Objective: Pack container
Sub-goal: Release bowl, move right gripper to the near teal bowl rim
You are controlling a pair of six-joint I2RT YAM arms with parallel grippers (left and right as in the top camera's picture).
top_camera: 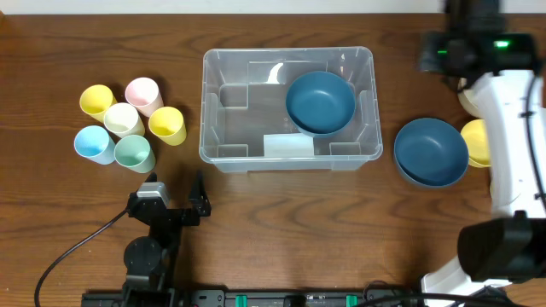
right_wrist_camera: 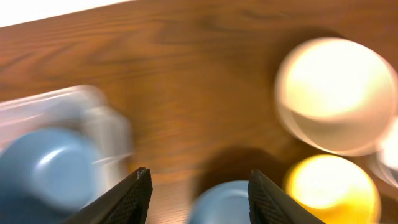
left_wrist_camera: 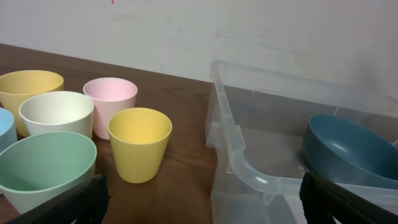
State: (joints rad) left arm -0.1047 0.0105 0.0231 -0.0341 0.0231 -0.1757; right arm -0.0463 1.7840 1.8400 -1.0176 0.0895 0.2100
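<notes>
The container (top_camera: 206,111) is a large clear bin in the middle of the table, with a white label (top_camera: 288,146) at its front. A dark blue bowl (top_camera: 320,101) lies tilted inside at its right end. My left gripper (top_camera: 175,192) is open and empty, raised in front of the bin's left corner; its wrist view shows its fingertips (left_wrist_camera: 200,186) and the bin's rim (left_wrist_camera: 236,149). My right gripper (right_wrist_camera: 198,173) is open and empty, raised over the table between the bin (right_wrist_camera: 93,118) and the bowls at the right. That view is blurred.
Several pastel cups stand left of the bin: yellow (top_camera: 96,101), pink (top_camera: 143,94), cream (top_camera: 124,119), yellow (top_camera: 167,124), blue (top_camera: 93,143), green (top_camera: 134,153). At the right sit a blue bowl (top_camera: 431,151), a yellow bowl (top_camera: 476,142) and a cream bowl (right_wrist_camera: 336,93).
</notes>
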